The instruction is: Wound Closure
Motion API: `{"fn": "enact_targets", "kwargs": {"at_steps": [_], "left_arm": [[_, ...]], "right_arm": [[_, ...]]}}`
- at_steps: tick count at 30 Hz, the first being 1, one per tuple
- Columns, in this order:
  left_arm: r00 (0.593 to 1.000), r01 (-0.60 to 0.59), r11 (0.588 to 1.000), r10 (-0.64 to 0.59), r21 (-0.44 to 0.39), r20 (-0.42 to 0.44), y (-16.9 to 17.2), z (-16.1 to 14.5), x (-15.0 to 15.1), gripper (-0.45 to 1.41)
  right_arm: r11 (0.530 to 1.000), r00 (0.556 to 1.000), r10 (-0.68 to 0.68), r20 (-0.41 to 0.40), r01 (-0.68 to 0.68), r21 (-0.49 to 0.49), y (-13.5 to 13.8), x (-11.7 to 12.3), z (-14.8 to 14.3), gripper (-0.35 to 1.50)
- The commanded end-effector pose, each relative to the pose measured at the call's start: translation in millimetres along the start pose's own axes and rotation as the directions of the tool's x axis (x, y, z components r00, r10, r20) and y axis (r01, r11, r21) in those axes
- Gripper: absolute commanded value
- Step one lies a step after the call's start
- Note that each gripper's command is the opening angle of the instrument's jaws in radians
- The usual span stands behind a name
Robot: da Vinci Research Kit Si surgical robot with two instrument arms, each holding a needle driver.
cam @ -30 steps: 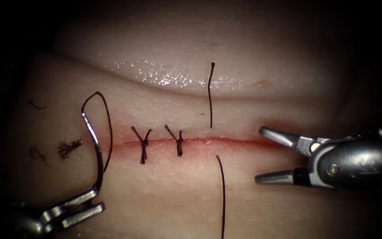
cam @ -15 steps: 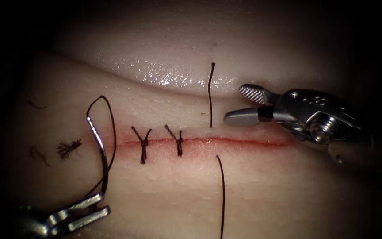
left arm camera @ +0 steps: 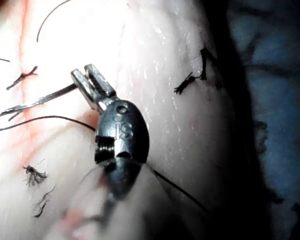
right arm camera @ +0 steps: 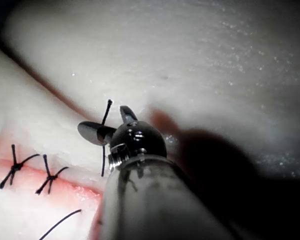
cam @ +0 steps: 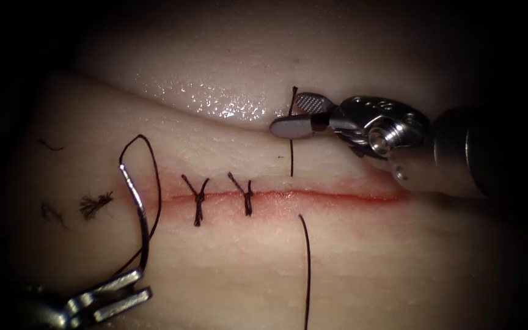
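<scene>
My right claw (cam: 297,115): polished steel, cross-hatched pad, round pivot screw, dark shaft. My left claw (left arm camera: 92,82): flat silver blades, "IS" stamped on dark clevis.

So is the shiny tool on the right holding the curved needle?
No, the needle sits in the left tool, while the right tool is open around the thread end.

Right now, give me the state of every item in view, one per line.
Left claw: shut on the needle near its pointed end.
Needle: held clear of the tissue, left of the stitches, thread trailing.
Right claw: open, straddling the free thread end above the cut.
Cut: two knotted stitches on its left part; right part open, with red fluid.
Thread: third stitch passed through, untied.
</scene>
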Motion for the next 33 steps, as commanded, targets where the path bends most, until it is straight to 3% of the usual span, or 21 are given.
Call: {"fn": "enact_targets", "kwargs": {"at_steps": [1, 4, 5, 6, 7, 22, 33], "left_arm": [[1.0, 0.002, 1.0, -0.002, -0.001, 0.0, 0.7, 0.4, -0.5, -0.45], [1.0, 0.002, 1.0, -0.002, -0.001, 0.0, 0.7, 0.4, -0.5, -0.45], [1.0, 0.002, 1.0, -0.002, -0.001, 0.0, 0.7, 0.4, -0.5, -0.45], [1.0, 0.001, 1.0, -0.001, -0.001, 0.0, 0.7, 0.4, -0.5, -0.45], [1.0, 0.001, 1.0, -0.001, -0.001, 0.0, 0.7, 0.4, -0.5, -0.45], [1.0, 0.002, 1.0, -0.002, -0.004, 0.005, 0.7, 0.5, -0.5, -0.45], [1.0, 0.003, 1.0, -0.003, -0.012, 0.0, 0.9, 1.2, -0.3, -0.45]], "right_arm": [[1.0, 1.0, 0.003, -0.003, -0.003, 0.009, 0.0, -0.2, 1.6, 0.98], [1.0, 1.0, 0.003, -0.006, -0.003, 0.015, -0.3, -0.2, 1.8, 0.85], [1.0, 1.0, 0.004, -0.013, -0.004, 0.02, -0.4, -0.3, 1.8, 0.66], [0.999, 1.0, 0.005, -0.025, -0.004, 0.034, -0.5, -0.3, 1.7, 0.26], [0.998, 0.999, 0.007, -0.047, -0.005, 0.057, -0.7, -0.3, 1.5, -0.35], [0.996, 0.978, 0.013, -0.209, 0.005, 0.087, -1.8, 2.0, -1.1, -0.35], [0.996, 0.973, -0.044, -0.227, 0.061, 0.068, -2.9, 3.7, -2.6, -0.35]]}}
